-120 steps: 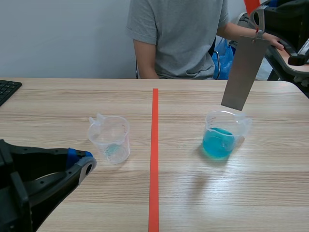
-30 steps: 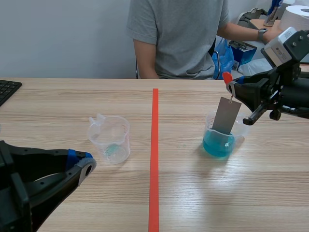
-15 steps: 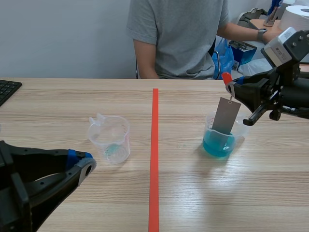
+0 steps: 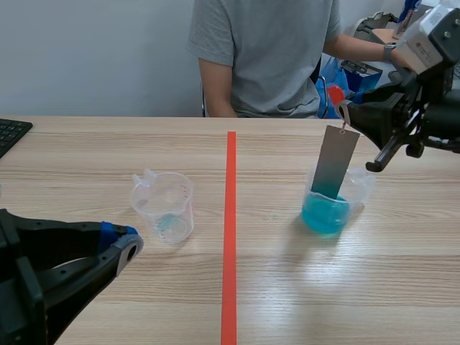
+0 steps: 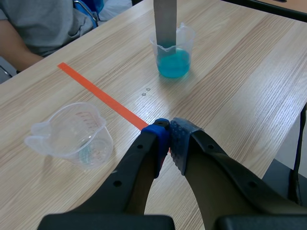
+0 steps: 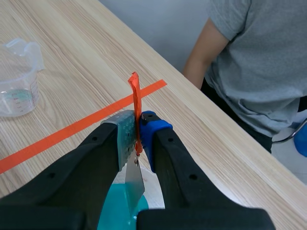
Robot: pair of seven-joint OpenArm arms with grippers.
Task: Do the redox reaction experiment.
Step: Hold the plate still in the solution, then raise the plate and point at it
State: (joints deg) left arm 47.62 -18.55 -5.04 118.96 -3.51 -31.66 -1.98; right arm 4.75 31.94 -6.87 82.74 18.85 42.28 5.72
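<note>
The right gripper is pinched tight on a thin orange tab, and a metal strip hangs from that tab. The strip's lower end is inside the cup of blue liquid, at or just in the liquid; how deep it sits cannot be told. That cup stands at 3 o'clock of the tape line. A clear cup with only a trace of liquid stands at 9 o'clock of the line. The left gripper is held high at 7 o'clock above the table, its fingers closed on nothing.

The hold looks like the weak spot. The tab is narrow and floppy, so the strip can swing or slip out and splash. The strip also hangs freely into the cup. A sideways pull there could tip the light cup and spill it. Lifted out fast, the wet strip would likely drip blue on the wood.
</note>
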